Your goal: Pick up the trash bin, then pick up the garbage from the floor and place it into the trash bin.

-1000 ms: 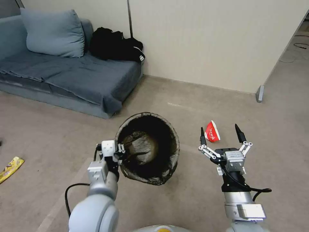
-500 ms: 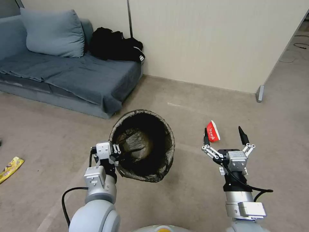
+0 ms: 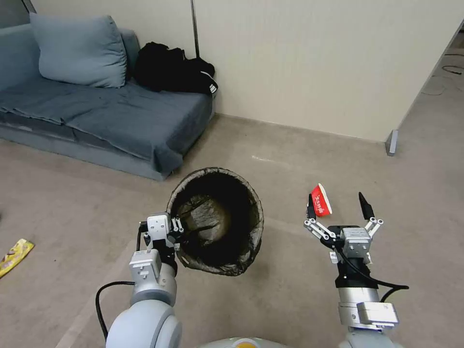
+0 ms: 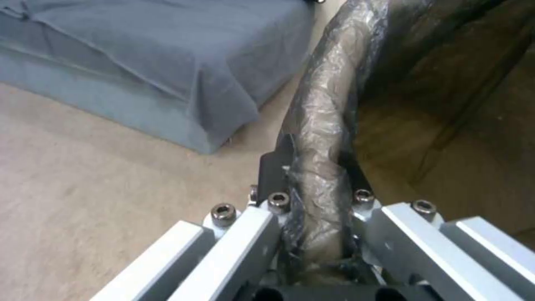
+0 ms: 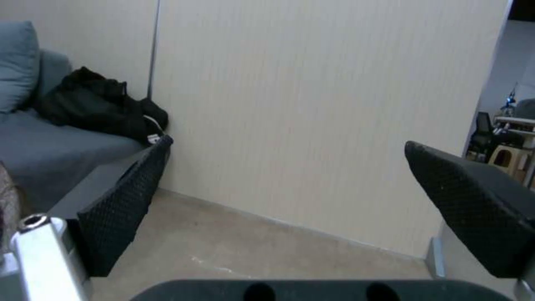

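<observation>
The left gripper is holding the trash bin up off the floor at the centre of the head view, its fingers clenched on the bag-covered rim. The bin's mouth is tilting toward the camera. The right gripper is hovering at lower right with its fingers spread wide and holding nothing. Just beyond its tips, a crushed red-and-white cup is lying on the floor, and a yellow wrapper is lying at the far left edge.

The grip looks thin: only the rim and slippery liner are pinched, so the bin could swing, slide out, or pull the bag loose if the arm jerks. The right gripper is pointing at the wall rather than down, so reaching for the cup from here could miss or nudge it away.

The left wrist view is showing the liner wrinkled between the fingers, which the head view hides. The right wrist view is showing the wall, the sofa and a black bag.
</observation>
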Available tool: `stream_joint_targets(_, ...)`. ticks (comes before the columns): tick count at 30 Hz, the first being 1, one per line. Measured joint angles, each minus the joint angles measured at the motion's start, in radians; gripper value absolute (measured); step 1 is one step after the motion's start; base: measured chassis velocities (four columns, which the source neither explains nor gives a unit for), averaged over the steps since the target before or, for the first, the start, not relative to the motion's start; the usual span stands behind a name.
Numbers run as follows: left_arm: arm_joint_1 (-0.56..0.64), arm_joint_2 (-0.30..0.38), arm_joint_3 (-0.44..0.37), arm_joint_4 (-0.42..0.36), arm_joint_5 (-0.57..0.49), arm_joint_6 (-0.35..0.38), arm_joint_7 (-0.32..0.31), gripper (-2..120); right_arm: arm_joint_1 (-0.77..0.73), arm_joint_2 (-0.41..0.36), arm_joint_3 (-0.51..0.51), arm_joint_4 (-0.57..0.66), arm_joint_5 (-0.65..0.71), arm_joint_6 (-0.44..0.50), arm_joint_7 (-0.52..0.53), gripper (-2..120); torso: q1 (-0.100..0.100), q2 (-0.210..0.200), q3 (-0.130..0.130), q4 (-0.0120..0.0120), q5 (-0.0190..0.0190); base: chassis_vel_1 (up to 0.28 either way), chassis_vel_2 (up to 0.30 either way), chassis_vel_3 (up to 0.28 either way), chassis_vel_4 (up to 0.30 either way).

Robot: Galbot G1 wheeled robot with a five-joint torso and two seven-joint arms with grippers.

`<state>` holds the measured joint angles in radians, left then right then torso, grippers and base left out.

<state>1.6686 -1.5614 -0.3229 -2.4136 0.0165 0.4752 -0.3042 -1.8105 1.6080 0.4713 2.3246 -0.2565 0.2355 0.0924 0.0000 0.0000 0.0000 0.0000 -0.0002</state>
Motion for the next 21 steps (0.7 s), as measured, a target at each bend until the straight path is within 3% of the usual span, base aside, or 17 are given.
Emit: stream_joint_targets(21,-0.002,0.000,0.006,0.009,-0.002,0.005,0.000,1,-0.001,0.000,0.004,0.004,0.011,0.002,0.003,100,0.000,0.000,0.000,0.0000,0.0002,-0.114,0.114,0.114,-0.109)
